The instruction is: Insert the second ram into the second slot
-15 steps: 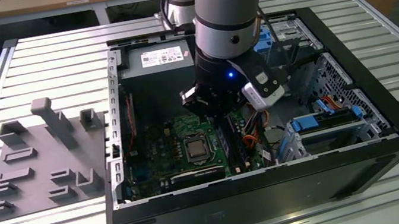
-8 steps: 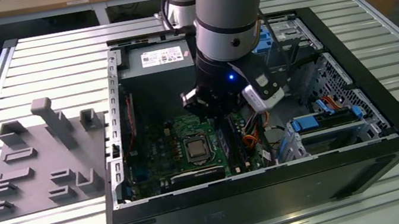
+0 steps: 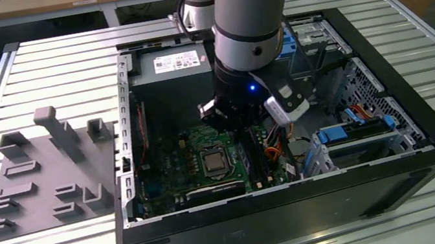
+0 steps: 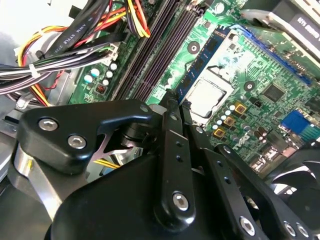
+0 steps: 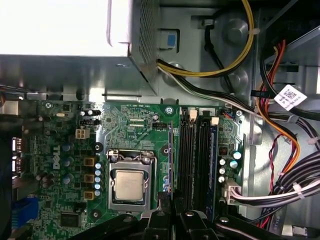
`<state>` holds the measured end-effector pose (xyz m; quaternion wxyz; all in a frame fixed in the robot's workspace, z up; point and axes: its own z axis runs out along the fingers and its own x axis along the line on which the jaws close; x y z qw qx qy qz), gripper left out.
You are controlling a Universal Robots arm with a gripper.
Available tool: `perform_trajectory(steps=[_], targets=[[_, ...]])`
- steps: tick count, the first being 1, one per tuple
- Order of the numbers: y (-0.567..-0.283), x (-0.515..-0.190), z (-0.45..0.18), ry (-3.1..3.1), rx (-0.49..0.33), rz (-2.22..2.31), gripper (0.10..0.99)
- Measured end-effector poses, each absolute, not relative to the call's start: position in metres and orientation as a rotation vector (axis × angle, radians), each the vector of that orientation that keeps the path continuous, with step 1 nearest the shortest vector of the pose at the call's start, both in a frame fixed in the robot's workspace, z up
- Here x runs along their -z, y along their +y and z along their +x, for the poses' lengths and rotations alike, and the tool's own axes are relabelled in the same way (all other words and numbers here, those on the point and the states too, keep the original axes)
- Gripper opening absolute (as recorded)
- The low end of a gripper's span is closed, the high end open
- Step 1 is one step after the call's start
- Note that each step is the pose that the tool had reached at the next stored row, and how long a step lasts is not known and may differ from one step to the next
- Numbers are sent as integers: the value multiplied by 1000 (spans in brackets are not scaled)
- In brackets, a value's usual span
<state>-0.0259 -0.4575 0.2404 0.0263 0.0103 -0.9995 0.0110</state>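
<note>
Item: second ram [image 5: 170,155], edge-on, jaws of gripper [image 5: 170,201] clamped on it, over the motherboard [image 5: 135,117] between CPU socket [image 5: 129,182] and memory slots [image 5: 196,150], at the exterior view's left of them, unseated; best kept parallel to its slot, notch matched, pressed down evenly.

Take the silver processor [image 5: 129,185] as your landmark. Around it you see the green motherboard [image 5: 135,125], dotted with gold squares and pale blue caps. Just beside the processor, the second ram [image 4: 200,65] is blue-green with black chips, and the gripper [image 4: 175,102] is black. Past the ram lie black memory slots [image 5: 195,150], then yellow, orange, red and black cables [image 5: 280,150].
</note>
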Motion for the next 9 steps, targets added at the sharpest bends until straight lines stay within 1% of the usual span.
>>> perform_trajectory(steps=[9], targets=[[-458, -238, -22, -3086, -34, 32, 137]])
